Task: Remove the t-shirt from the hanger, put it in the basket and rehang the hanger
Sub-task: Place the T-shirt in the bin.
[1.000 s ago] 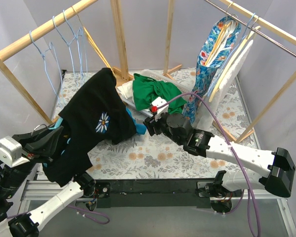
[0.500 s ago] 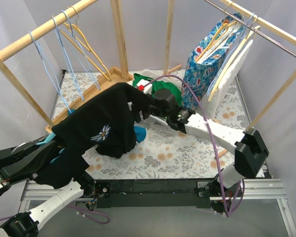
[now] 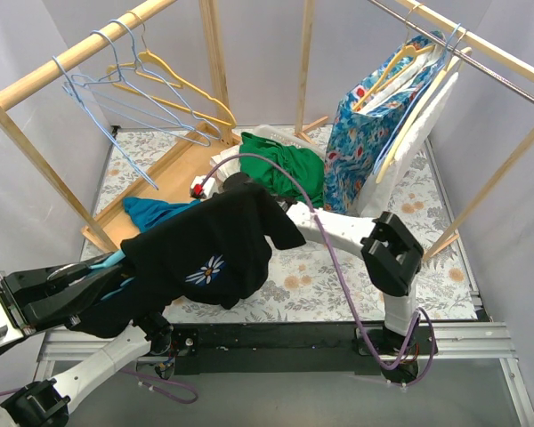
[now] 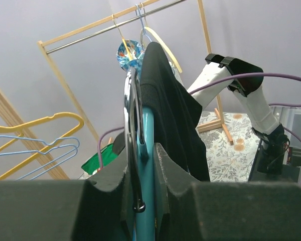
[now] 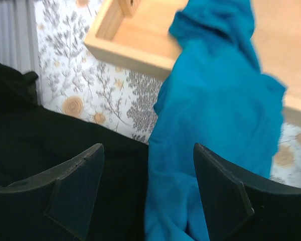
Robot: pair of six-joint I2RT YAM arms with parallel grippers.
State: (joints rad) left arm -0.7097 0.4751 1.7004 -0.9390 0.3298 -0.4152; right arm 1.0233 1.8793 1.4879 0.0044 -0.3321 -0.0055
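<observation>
The black t-shirt (image 3: 214,245) with a white daisy print hangs draped over a teal hanger (image 3: 114,259) at the front left. My left gripper (image 4: 143,160) is shut on that hanger's teal neck and metal hook (image 4: 132,108), and the t-shirt (image 4: 173,115) hangs off the hanger's far side. In the top view the left arm (image 3: 44,298) is half hidden under the cloth. My right gripper (image 5: 148,188) stands open above the t-shirt's edge (image 5: 35,145) and a teal cloth (image 5: 215,110), gripping nothing. From above, the right gripper (image 3: 212,189) sits at the shirt's far upper edge.
Blue and yellow empty hangers (image 3: 151,89) hang on the left rail. A teal cloth (image 3: 156,213) lies by the wooden rack base (image 3: 182,165). A green garment (image 3: 280,165) lies at the back. A floral garment (image 3: 374,116) and a white one (image 3: 423,120) hang on the right rail.
The right arm swung from the right across to the left behind the t-shirt, its jaws opening wider. The t-shirt spread lower toward the front. The empty hangers swung on the left rail.
</observation>
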